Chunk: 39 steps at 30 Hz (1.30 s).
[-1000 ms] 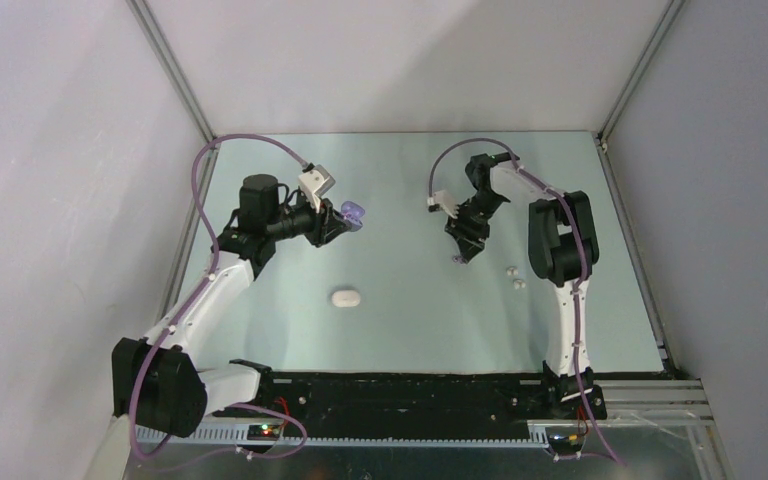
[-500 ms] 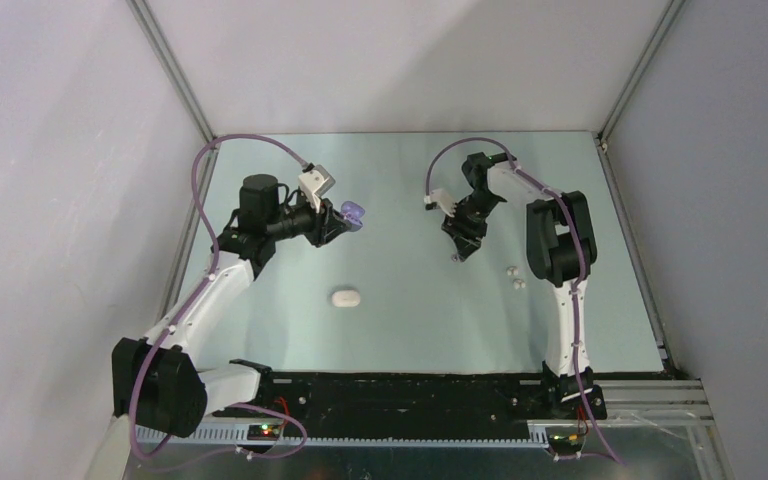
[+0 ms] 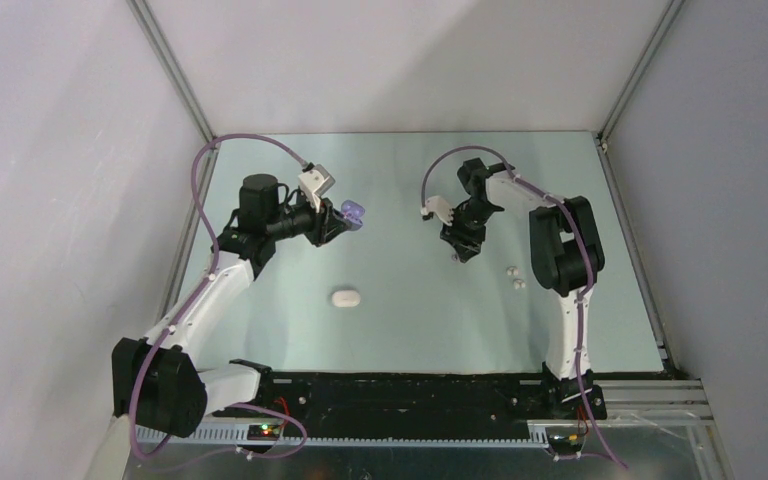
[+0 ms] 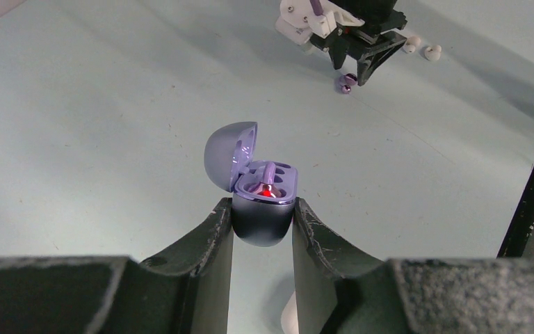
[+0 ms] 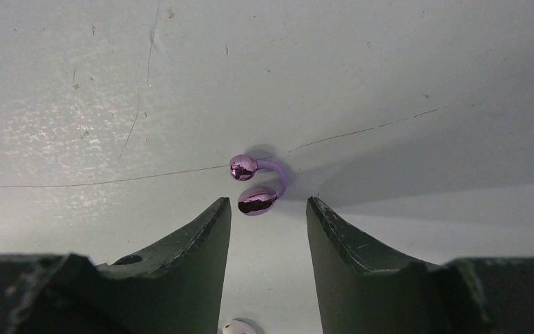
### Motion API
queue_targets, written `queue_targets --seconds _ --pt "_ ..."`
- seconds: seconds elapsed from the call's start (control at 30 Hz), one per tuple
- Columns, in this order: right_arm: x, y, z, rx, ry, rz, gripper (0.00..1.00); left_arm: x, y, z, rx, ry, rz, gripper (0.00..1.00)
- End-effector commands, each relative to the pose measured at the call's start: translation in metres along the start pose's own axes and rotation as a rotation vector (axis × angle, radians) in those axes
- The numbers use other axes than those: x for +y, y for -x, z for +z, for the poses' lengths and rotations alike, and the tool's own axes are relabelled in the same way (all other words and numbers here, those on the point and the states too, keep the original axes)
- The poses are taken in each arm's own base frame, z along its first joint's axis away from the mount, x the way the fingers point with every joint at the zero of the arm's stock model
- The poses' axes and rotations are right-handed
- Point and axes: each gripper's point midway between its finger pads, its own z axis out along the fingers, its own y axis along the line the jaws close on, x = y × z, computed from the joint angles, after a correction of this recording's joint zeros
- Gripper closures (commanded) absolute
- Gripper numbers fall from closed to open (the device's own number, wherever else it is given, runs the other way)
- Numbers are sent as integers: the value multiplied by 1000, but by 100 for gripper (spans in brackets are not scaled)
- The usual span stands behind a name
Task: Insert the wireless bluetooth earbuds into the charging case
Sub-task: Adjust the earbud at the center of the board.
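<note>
**Your left tool holds the open case; your right tool is spread over a loose earbud.**

Your left tool (image 4: 261, 209) is clamped narrowly on the body of the purple case (image 4: 257, 226), held above the surface (image 3: 410, 330) with its lid flipped up and one purple piece (image 4: 269, 169) inside. Your right tool (image 5: 268, 204) is wide, a finger on either side of the purple earbud (image 5: 256, 202) lying on the surface, neither touching it. Two white earbuds (image 3: 511, 270) lie just beside your right arm; a closed white case (image 3: 344, 297) sits mid-surface.
</note>
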Motion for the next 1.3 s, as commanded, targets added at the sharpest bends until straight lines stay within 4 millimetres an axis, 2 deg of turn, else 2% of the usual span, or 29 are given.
queue_targets --seconds 0.0,0.07,0.2,0.33,0.53,0.83,1.13,1.27 --pt "4 -11 10 27 -7 -7 51 2 18 -1 -54 -1 46 100" --pt "11 -7 5 0 12 -15 51 2 19 -1 -56 -2 47 100" --pt "16 15 -24 -104 37 -23 50 2 18 -2 -49 -2 55 100" --pt "8 29 -36 -150 52 23 50 1 17 -2 -48 -3 53 100" --pt "-4 31 -25 -141 62 57 51 1 19 -3 -47 1 59 100" --pt "-15 12 -8 -65 32 32 51 2 17 -4 -41 5 61 100" --pt "-5 -12 5 -18 28 5 52 2 15 -3 -38 4 58 100" --pt "3 -12 7 -43 27 20 56 2 15 -3 -41 5 56 100"
